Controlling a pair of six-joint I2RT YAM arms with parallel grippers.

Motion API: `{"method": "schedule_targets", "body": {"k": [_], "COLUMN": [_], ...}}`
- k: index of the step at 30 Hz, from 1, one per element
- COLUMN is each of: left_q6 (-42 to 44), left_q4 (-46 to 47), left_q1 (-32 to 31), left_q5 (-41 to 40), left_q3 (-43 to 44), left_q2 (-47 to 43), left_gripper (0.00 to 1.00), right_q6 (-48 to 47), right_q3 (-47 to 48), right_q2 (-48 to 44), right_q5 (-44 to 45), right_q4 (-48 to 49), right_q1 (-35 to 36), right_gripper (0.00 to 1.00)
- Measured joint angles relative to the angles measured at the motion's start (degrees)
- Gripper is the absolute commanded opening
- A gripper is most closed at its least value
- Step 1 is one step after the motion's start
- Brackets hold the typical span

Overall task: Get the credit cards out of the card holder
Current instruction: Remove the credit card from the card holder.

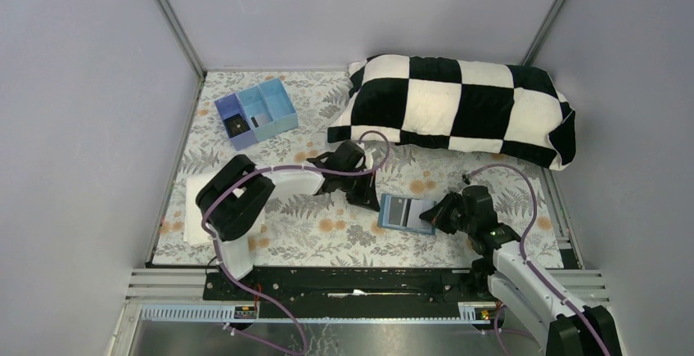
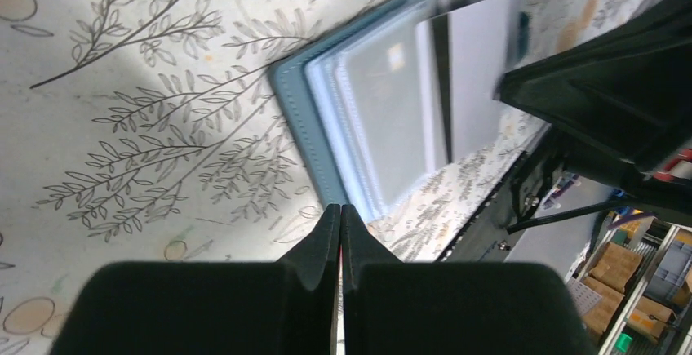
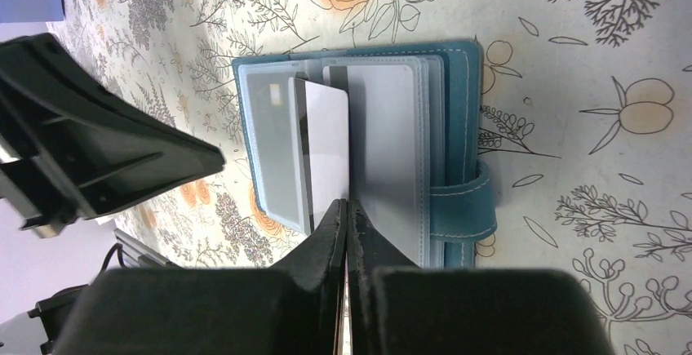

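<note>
The light-blue card holder lies open on the flowered cloth, its clear sleeves facing up. A white card with a dark stripe sticks partly out of the sleeves over the holder's left half; it also shows in the left wrist view. My right gripper is shut, its tips at the near edge of that card. I cannot see anything held between them. My left gripper is shut, its tips at the holder's stitched left border. The holder's strap lies to the right.
A black-and-white checked pillow lies across the back right. A blue-and-purple compartment tray stands at the back left. A white sheet lies at the left edge under the left arm. Grey walls enclose the table on three sides.
</note>
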Motion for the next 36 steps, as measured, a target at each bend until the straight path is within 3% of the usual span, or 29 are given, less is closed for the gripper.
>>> {"method": "schedule_targets", "body": {"k": [12, 22, 26, 36], "left_q6": [0.1, -3.4, -2.9, -3.3], "left_q4": [1.9, 7.2, 6.1, 3.9], "left_q1": [-2.8, -5.2, -5.1, -4.6], "left_q5": [3.7, 8.8, 8.8, 7.9], "left_q3": [1.9, 6.3, 9.6, 15.4], "left_q2": [-4.4, 4.0, 7.4, 14.0], "left_gripper": [0.13, 0.28, 0.29, 0.27], "right_q6": [-0.7, -0.4, -0.1, 0.7], "right_q3": [0.4, 0.4, 0.3, 0.4], "right_q2": [-4.2, -2.1, -2.1, 2.0], "right_q5": [2.2, 2.6, 2.5, 0.2], "right_q4": [-4.8, -4.5, -3.8, -0.1], "right_q1": [0.0, 0.0, 0.0, 0.0], "right_gripper": [0.00, 0.00, 0.00, 0.44]}}
